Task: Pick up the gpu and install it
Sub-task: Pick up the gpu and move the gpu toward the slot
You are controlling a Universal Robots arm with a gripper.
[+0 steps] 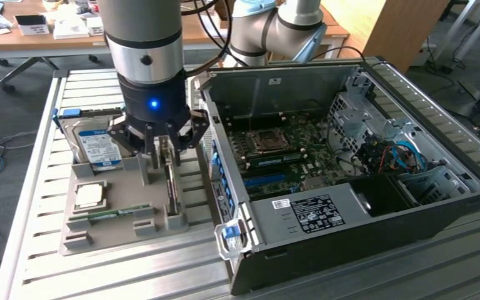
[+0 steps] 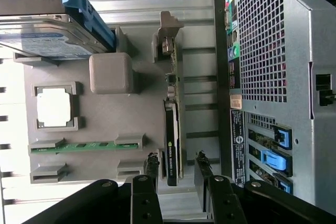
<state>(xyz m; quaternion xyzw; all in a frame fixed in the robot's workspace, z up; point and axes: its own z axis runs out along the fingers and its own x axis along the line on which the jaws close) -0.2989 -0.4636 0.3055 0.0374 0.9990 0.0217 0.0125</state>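
Wrist view: the claw (image 2: pixel 177 158) hangs spread over the gpu (image 2: pixel 172 129), with one of its fingers (image 2: pixel 152 163) on either side and a slim gap showing on both faces, so nothing is pinched yet. The gpu stands on its long edge in the slotted posts of a grey tray (image 2: pixel 105 114), along the tray side nearest the open case (image 2: pixel 273 77).

Seen from the exterior view, the tray (image 1: pixel 115 228) lies on the slatted bench (image 1: pixel 32 275) at the exterior view's left. The case (image 1: pixel 374 206) lies on its side at the exterior view's right, its motherboard (image 1: pixel 290 156) bared. The claw (image 1: pixel 163 164) sits low over the gpu (image 1: pixel 172 187). A hard drive (image 1: pixel 98 147), a chip (image 1: pixel 90 195) and a memory stick (image 1: pixel 110 214) share the tray, farther from the case.

The gpu looks light, thin and stiff, so it should lift without sagging. It is probably fragile, with fine parts on the board and a fan that would not take a squeeze. Its flat faces look smooth and could slip under a loose hold. The soundest place to take it appears to be across its thickness along the upper edge, about mid-length, where the fingers now straddle it. Because it sits in snug slots, a crooked grip could bind it against the posts.
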